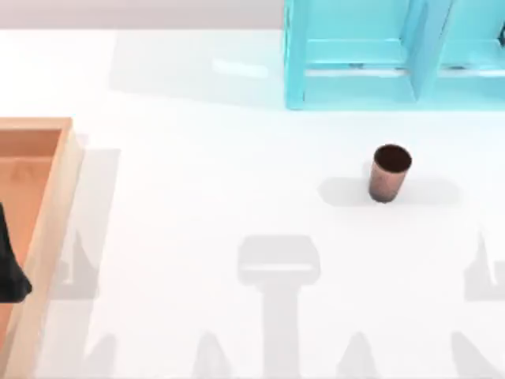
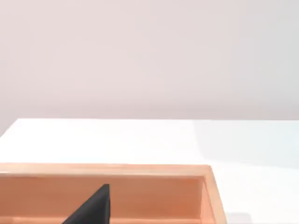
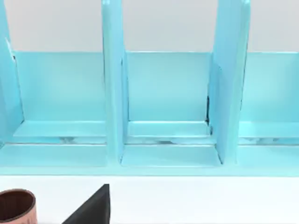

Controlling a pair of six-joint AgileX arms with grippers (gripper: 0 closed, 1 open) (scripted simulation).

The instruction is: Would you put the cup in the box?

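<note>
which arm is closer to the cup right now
Right. The cup stands on the table's right half and shows beside the right tool; the left tool sits over the box at far left.

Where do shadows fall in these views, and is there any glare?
Top view: the cup casts soft shadows to both its sides on the table; grey arm-shaped shadows lie along the near edge. Right wrist view: the light blue shelf frame is evenly lit, no glare. Left wrist view: the box has none.

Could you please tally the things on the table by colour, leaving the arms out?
Reddish-brown: 1, the cup
Light tan wood: 1, the box
Light blue: 1, the shelf frame
Total: 3
</note>
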